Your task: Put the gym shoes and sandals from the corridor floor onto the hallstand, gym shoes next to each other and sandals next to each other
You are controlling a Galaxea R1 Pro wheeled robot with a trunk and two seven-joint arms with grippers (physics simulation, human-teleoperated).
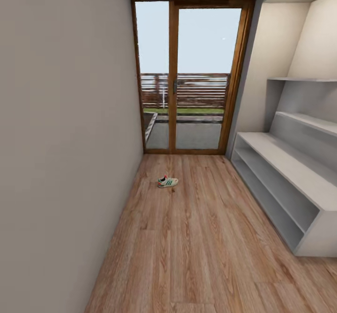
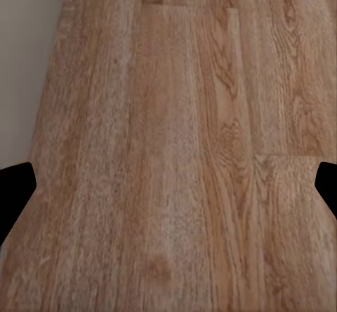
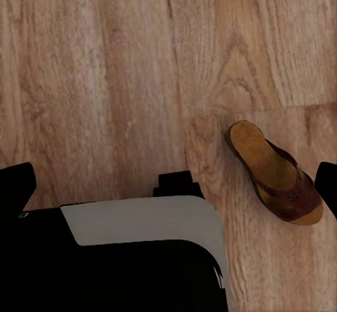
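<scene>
One cream-white gym shoe with green stripes lies on the wood-plank corridor floor, far ahead near the glass door. The pale grey hallstand stands along the right wall, its long shelves bare. In the right wrist view a dark-brown sandal with a tan footbed lies flat on the planks, beside the robot's base. My right gripper hangs open above the floor, its black fingertips at the picture's edges. My left gripper is open too, over bare planks, nothing between its fingertips.
A plain grey wall runs along the left of the corridor. A wood-framed glass door closes the far end. The robot's black and grey base sits close to the sandal. Open floor stretches between me and the shoe.
</scene>
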